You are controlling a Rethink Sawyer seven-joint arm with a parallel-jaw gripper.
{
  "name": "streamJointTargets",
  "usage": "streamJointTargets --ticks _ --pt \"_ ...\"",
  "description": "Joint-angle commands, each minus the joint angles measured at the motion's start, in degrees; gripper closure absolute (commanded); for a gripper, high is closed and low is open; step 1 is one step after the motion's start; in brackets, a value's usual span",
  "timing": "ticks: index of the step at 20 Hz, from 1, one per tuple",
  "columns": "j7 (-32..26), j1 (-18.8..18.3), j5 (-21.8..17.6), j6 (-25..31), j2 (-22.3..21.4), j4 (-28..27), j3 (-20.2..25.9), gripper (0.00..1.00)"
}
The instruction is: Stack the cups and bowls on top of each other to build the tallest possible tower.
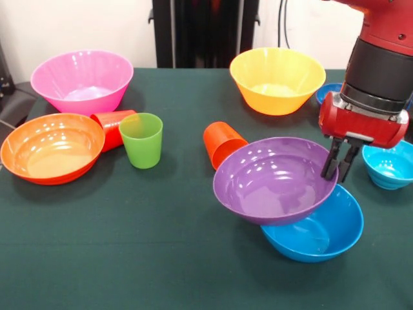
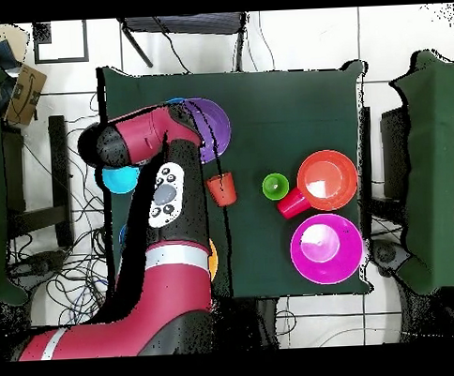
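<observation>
Purple bowl (image 1: 274,179) sits tilted on the blue bowl (image 1: 319,229) at the green tabletop's (image 1: 129,245) near right. My pincer (image 1: 340,171) is clenched on its right rim (fingers straddling the wall). Orange cup (image 1: 221,143) lies just behind.

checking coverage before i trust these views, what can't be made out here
- Blue bowl: front view, its far side sits under the purple bowl; overhead view, the arm covers it.
- Hand: front view, the tips sit at the purple bowl's rim; a grip cannot be confirmed. Overhead, the arm hides it.
- Small dark blue bowl: front view, mostly behind the arm and yellow bowl.
- Yellow bowl: overhead, only a sliver beside the arm.
</observation>
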Motion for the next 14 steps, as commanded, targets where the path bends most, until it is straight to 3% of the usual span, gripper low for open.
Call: streamJointTargets --ticks 1,10,14 --pt "6.3 1.7 1.5 4.4 0.6 2.4 1.7 1.00" --pt "5.3 3.6 3.8 12.7 1.8 -1.6 0.1 1.00" --pt "4.5 3.1 4.4 11.7 1.1 -2.0 0.7 1.00"
